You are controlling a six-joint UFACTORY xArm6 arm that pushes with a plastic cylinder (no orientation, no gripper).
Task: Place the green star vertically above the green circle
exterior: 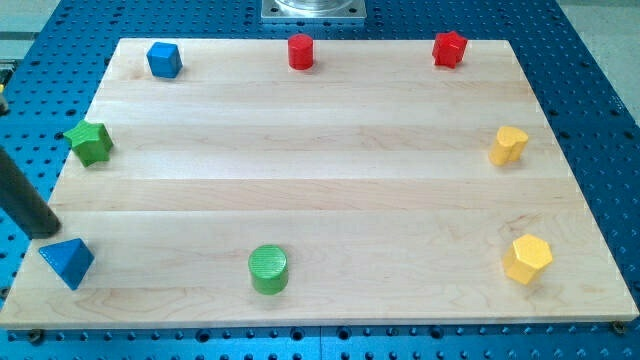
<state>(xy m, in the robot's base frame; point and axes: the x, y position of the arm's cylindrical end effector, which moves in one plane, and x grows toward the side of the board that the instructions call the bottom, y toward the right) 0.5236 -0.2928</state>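
The green star (89, 142) lies near the board's left edge, in the upper half of the view. The green circle (268, 269) stands near the board's bottom edge, left of centre. My rod comes in from the view's left edge and its tip (46, 233) sits at the board's left edge, below the green star and just above the blue triangle (68, 262). The tip is apart from the star and far left of the green circle.
A blue cube (163, 59), a red cylinder (301, 51) and a red star (449, 48) line the top edge. A yellow heart (508, 145) and a yellow hexagon (527, 259) sit at the right. The wooden board (330, 180) lies on a blue perforated table.
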